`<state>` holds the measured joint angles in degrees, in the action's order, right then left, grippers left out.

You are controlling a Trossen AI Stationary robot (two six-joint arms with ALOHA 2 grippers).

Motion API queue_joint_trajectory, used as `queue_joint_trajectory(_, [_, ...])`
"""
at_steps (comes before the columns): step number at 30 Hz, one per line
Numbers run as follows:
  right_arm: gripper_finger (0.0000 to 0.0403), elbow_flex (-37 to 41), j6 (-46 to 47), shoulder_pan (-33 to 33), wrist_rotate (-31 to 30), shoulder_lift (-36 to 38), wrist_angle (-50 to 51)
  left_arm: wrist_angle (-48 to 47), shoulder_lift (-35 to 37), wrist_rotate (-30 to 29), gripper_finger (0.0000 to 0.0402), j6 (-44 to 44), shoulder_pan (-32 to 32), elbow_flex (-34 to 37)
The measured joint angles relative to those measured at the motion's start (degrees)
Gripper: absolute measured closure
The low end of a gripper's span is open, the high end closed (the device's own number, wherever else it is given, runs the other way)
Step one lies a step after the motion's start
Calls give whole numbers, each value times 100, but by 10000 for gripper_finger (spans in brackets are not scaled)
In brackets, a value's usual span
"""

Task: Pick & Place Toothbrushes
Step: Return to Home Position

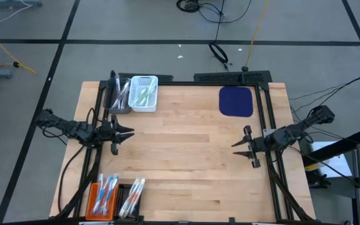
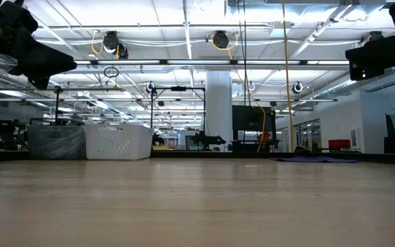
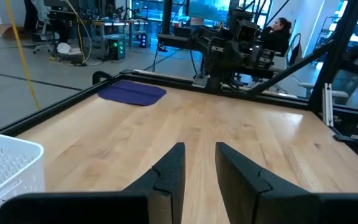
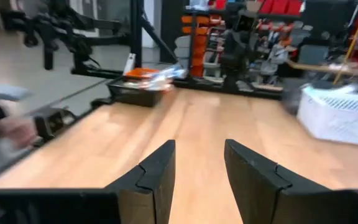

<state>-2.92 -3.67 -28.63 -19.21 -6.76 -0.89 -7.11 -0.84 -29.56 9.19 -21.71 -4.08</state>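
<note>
Toothbrushes lie in four small baskets. At the far left, green ones fill a white basket (image 1: 144, 94) and a few stand in a grey basket (image 1: 119, 98). At the near left, blue ones lie in an orange basket (image 1: 102, 196) and pale ones in a black basket (image 1: 130, 199). My left gripper (image 1: 129, 132) hovers level at the table's left edge, open, nothing between its fingers (image 3: 199, 149). My right gripper (image 1: 237, 143) hovers level at the right side, pointing toward the left, open and holding nothing (image 4: 199, 146).
A dark blue mat (image 1: 236, 101) lies flat at the far right of the wooden tabletop (image 1: 186, 156). A black frame rail (image 1: 230, 78) runs along the table's edges. A person (image 3: 278, 31) sits in the room beyond the right side.
</note>
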Motion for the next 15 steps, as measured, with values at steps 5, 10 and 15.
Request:
queue_joint_trajectory(5, [273, -58, -665, 321, 7, -85, -452, 0, 0, 0, 314, 4, 0, 0])
queue_joint_trajectory(10, [274, -94, -127, 684, 333, -79, -235, 0, 0, 0, 314, 4, 0, 0])
queue_joint_trajectory(15, [279, -94, 562, 768, 441, -81, -120, 2, 0, 0, 314, 2, 0, 0])
